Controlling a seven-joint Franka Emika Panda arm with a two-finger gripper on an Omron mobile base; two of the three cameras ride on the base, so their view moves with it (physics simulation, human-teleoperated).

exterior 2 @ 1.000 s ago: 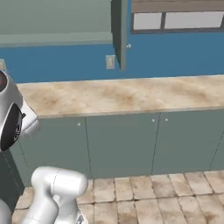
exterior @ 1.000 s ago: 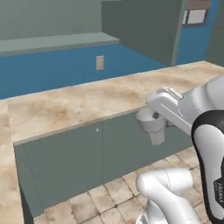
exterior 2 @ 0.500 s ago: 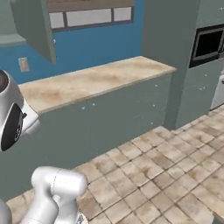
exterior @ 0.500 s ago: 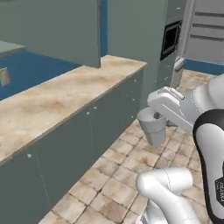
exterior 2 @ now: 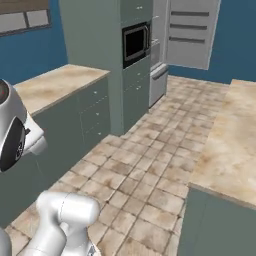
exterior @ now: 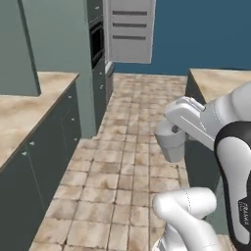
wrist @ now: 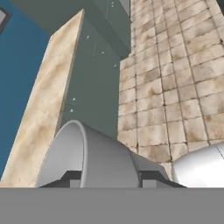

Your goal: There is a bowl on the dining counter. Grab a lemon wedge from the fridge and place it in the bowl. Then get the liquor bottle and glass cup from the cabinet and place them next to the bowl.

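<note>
Glass cup: the glass cup (wrist: 94,159) sits right in my claw (wrist: 108,177); from the left base camera I see it (exterior: 170,142) hanging under the hand, mouth upward.
Claw: clenched on the cup's wall, one dark fingertip (wrist: 69,177) on each side.
Dining counter: the dining counter (exterior: 219,82) is close by on the claw's right.
Fridge: the fridge (exterior: 130,30) is far ahead of the claw, its door swung open.
Floor: a tan tiled floor (wrist: 175,83) lies beneath the claw.
Side counter: a side counter (exterior: 22,110) is off to the claw's left.
</note>
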